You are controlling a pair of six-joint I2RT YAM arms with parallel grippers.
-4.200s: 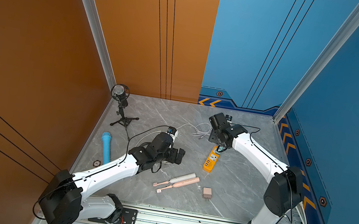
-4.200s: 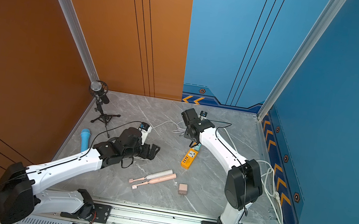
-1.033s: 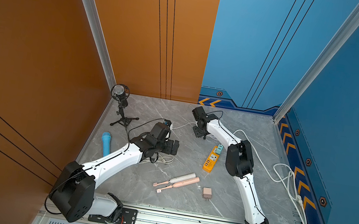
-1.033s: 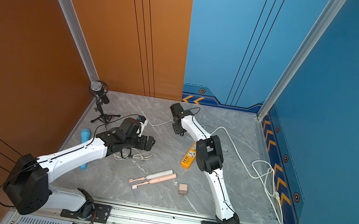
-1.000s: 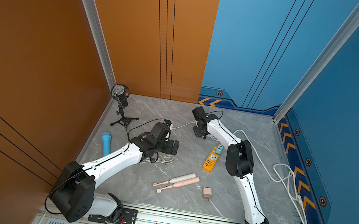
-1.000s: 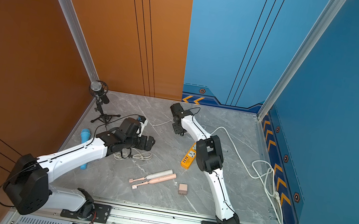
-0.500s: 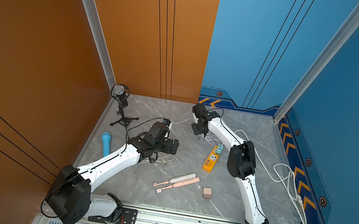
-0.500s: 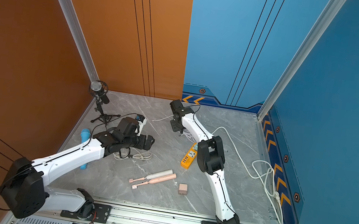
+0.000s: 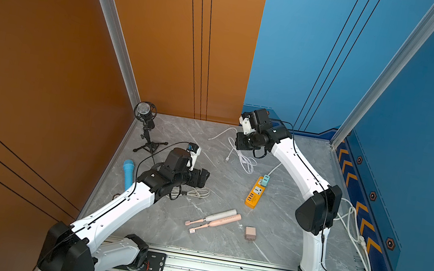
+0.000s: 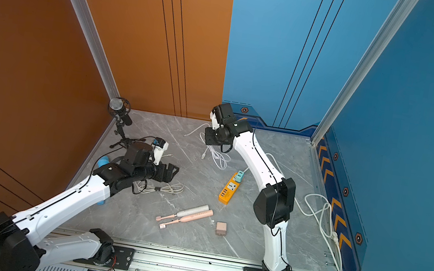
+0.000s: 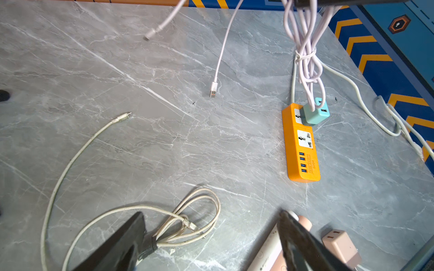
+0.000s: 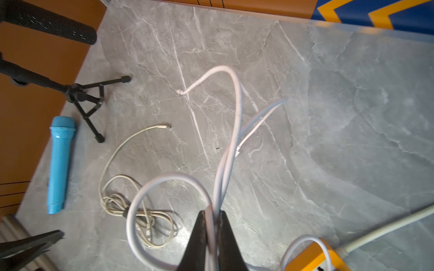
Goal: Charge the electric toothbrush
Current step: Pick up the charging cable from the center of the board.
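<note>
Grey marble tabletop (image 9: 276,240), right gripper (image 12: 213,214) clamped on white cable (image 12: 237,112), left gripper (image 11: 212,212) jaws apart over beige cable (image 11: 70,162), toothbrushes (image 9: 214,219) nearby.

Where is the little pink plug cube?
In both top views, the pink plug cube lies on the grey marble table near the front rail, right of the pink electric toothbrush and in front of the orange power strip.
</note>
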